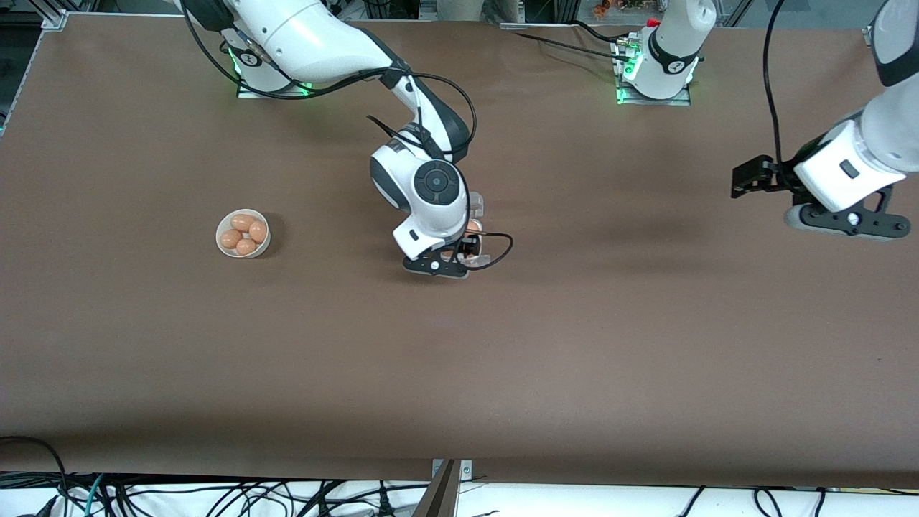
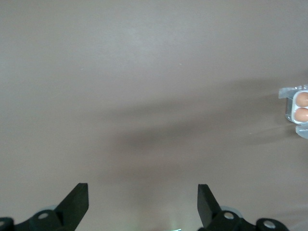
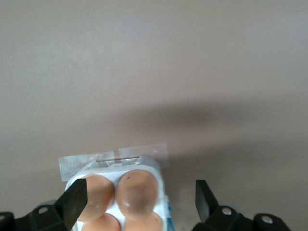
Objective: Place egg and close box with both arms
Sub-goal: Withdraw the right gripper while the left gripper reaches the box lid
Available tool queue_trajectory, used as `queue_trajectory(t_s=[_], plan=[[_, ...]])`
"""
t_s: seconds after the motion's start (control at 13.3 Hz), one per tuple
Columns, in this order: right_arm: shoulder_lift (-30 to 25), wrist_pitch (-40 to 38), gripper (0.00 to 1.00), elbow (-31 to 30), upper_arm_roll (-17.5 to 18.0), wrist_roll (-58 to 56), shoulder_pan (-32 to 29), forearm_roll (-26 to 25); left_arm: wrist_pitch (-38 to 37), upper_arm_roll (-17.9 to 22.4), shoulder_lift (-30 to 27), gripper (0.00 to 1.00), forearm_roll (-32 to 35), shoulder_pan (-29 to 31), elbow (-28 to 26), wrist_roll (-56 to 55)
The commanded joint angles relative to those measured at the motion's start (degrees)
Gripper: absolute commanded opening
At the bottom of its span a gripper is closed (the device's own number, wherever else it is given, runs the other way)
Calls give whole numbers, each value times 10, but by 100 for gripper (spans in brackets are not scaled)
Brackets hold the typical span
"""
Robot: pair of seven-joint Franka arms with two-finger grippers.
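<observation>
The clear plastic box (image 3: 159,173) sits at the table's middle with several brown eggs (image 3: 137,192) in its cells. A clear flap (image 3: 113,158) of it lies flat on the table beside the cells. My right gripper (image 3: 140,199) is open, low over the box, with its fingers astride the eggs and holding nothing. In the front view the right arm's hand covers most of the box (image 1: 475,208). My left gripper (image 1: 741,179) is open and empty, up over the left arm's end of the table. The left wrist view shows the box (image 2: 294,107) far off.
A round white bowl (image 1: 221,243) with several brown eggs stands toward the right arm's end of the table. Cables run along the table's near edge. Both arm bases stand at the edge farthest from the front camera.
</observation>
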Motion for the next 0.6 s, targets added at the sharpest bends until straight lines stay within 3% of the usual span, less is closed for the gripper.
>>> queue_trajectory(t_s=[0.0, 0.3, 0.53], plan=[[-69, -85, 100, -11, 5, -54, -41, 6, -15, -63, 8, 78, -17, -11, 0, -78], [-143, -190, 100, -16, 2, -170, -113, 37, -41, -189, 70, 29, -55, -19, -1, -266], [-187, -239, 100, -26, -2, -248, -170, 47, -38, -230, 126, 8, -57, -54, 3, -315]])
